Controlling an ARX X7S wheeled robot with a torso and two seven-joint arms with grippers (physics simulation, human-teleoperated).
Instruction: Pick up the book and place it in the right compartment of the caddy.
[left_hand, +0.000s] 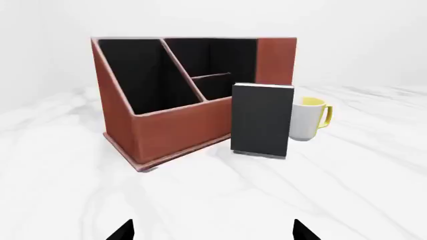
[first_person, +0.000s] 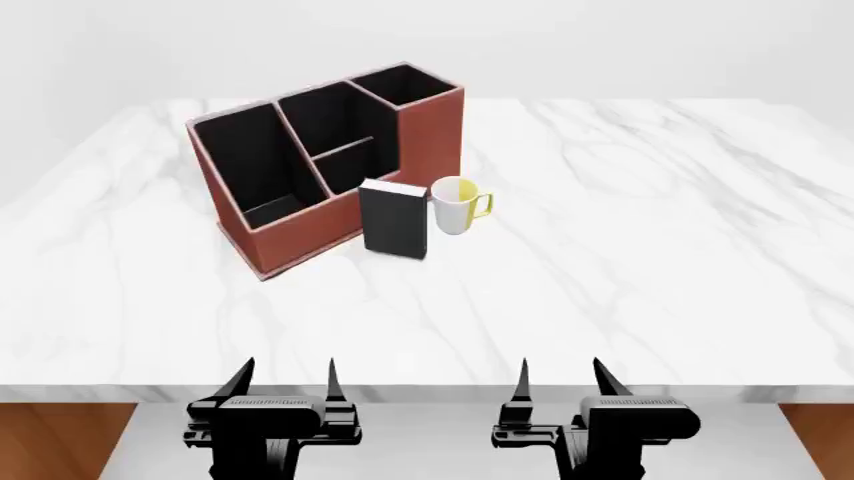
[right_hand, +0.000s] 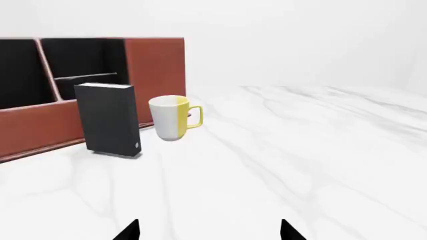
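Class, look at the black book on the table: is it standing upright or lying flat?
Upright. The book stands on its bottom edge in front of the caddy, cover facing the camera, beside the mug.

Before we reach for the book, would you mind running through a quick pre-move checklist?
1. Book upright, in front of the caddy: ok.
2. Left end effector open, empty: ok.
3. Right end effector open, empty: ok.
4. Right compartment free of contents: cannot tell, floor hidden.
5. Mug clear of the book: not ok, very close beside it.
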